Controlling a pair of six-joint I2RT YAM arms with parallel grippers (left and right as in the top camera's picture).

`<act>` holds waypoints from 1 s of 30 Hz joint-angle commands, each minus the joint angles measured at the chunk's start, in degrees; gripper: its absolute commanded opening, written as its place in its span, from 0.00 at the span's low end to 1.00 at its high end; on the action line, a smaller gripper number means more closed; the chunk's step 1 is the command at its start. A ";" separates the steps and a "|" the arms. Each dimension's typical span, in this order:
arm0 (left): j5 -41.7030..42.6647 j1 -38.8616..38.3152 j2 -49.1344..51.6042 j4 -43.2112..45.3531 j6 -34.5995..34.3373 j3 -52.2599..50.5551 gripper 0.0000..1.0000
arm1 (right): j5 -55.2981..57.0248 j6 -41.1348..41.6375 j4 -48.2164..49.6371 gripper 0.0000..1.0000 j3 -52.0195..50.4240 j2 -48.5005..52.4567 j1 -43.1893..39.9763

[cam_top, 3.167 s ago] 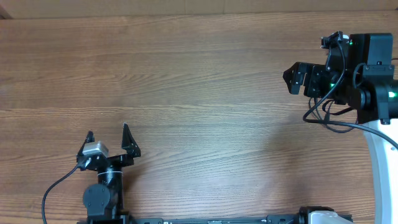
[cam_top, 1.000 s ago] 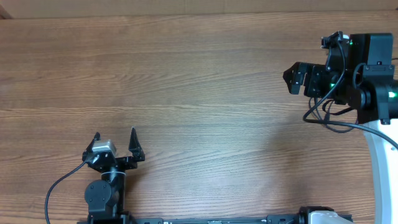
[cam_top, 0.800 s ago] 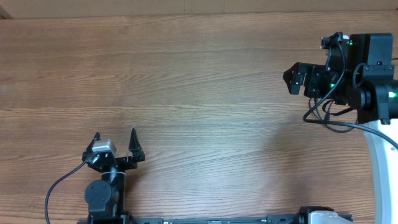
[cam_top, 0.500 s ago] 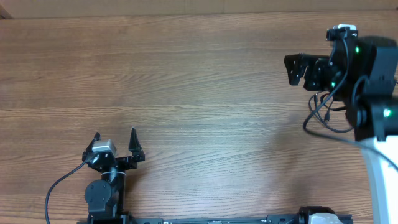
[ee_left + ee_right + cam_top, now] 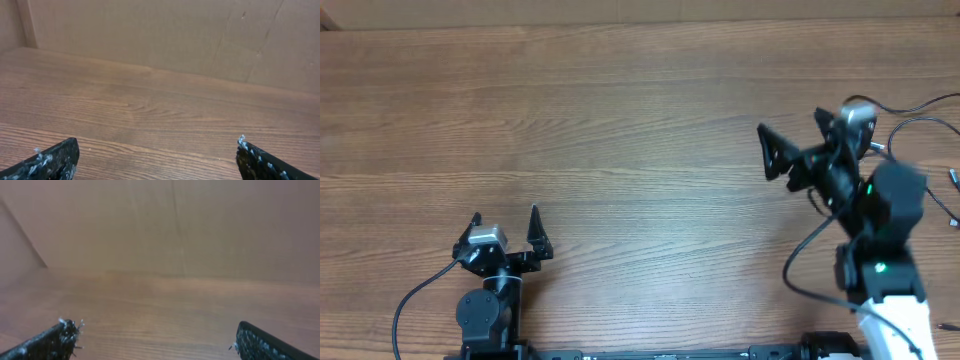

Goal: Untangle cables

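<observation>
Both claws wide & empty, L claw (image 5: pixel 504 214) low-left, R claw (image 5: pixel 788 121) facing bench (image 5: pixel 620 120) centre, but cables (image 5: pixel 951 178) sit at far-right edge behind R arm (image 5: pixel 882 200), in neither wrist view, so I risk snagging them w/ the arm or shoving them off.

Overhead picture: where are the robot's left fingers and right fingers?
left fingers (image 5: pixel 535 232), overhead view, on the middle of one black finger.
right fingers (image 5: pixel 775 152), overhead view, on the middle of one black finger.
</observation>
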 commanded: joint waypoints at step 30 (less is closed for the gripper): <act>0.68 0.20 -0.48 0.02 -0.55 -0.15 1.00 | 2.54 2.99 32.57 1.00 -33.31 -14.93 0.33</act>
